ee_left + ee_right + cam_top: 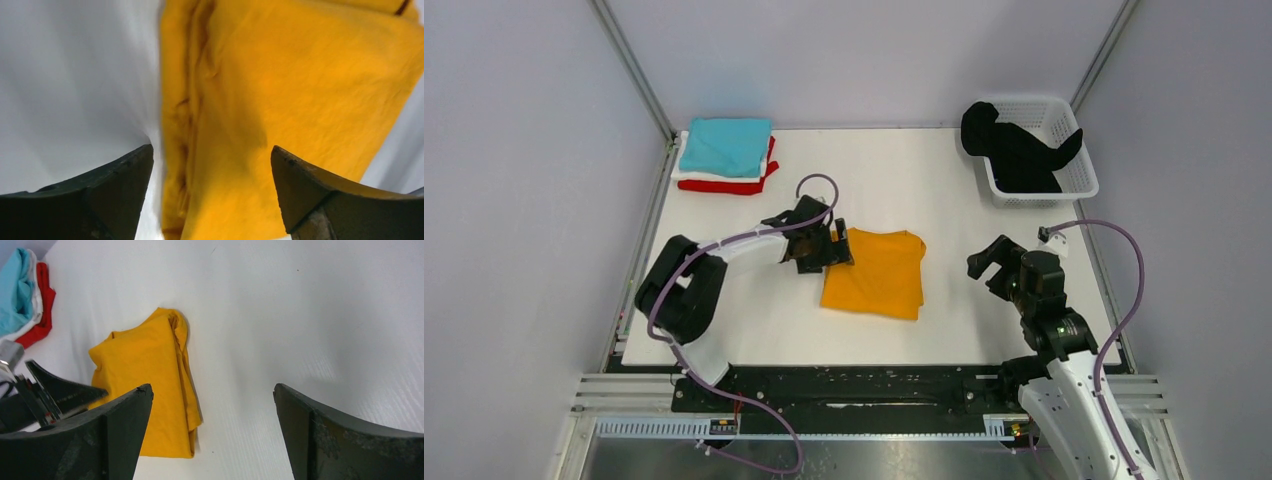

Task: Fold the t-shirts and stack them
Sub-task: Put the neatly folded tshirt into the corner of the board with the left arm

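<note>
- Folded mustard-orange t-shirt (pixel 876 273) lies mid-desk (pixel 944 190); the left tool (pixel 819 247) is spread wide, straddling the shirt's left folded edge.
- Empty right tool (pixel 992 262) is also spread wide, well apart to the right.
- Judgement: pinch every layer at that edge, lift level, and set it square on the teal-topped stack (pixel 724 150) at the far-left corner.
- Risk: a partial pinch lets the fold open.

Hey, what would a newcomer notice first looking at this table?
A folded mustard-orange cloth t-shirt lies in the middle, the left gripper open over its left edge. At the far left corner a folded teal t-shirt tops a white t-shirt and a red t-shirt, and at the far right a black t-shirt spills from a white plastic lattice basket.
</note>
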